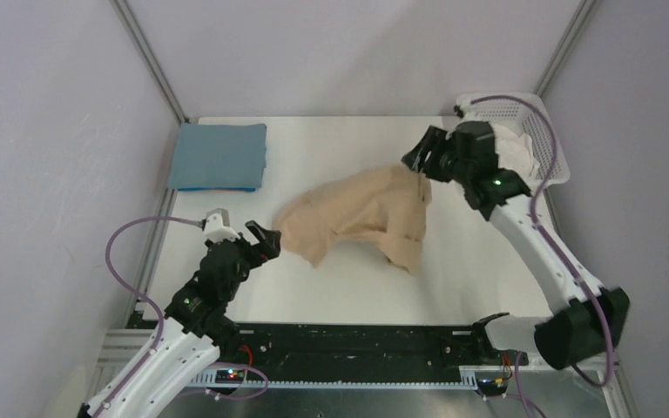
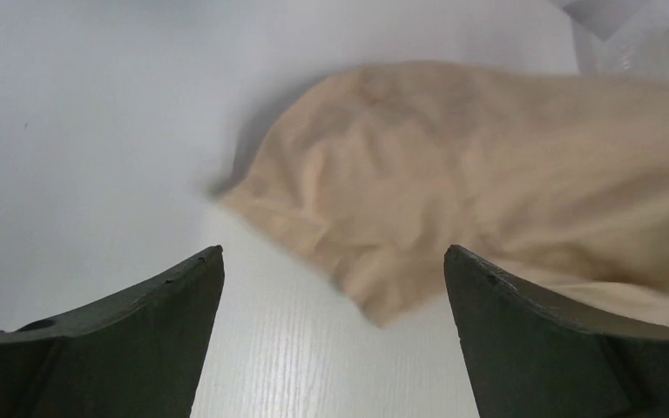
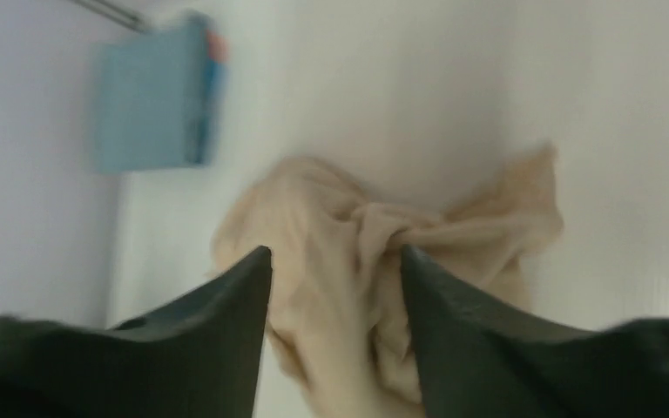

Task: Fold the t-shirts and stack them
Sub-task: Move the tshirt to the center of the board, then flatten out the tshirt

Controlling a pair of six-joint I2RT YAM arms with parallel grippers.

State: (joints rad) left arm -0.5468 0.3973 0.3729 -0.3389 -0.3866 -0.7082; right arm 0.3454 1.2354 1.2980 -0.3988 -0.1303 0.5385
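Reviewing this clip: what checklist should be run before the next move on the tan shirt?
1. Jaws of the left pincer wide open: ok.
2. It sits at the edge of the tan shirt: ok.
3. Jaws of the right pincer apart above the shirt: ok.
4. Cloth fully clear of its fingers: cannot tell.
5. Shirt spread flat for folding: not ok, crumpled.
6. The teal shirt folded at the far left corner: ok.

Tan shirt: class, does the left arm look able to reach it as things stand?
Probably yes: the left gripper, jaws wide, hovers beside the tan shirt's near edge, only bare table between them.
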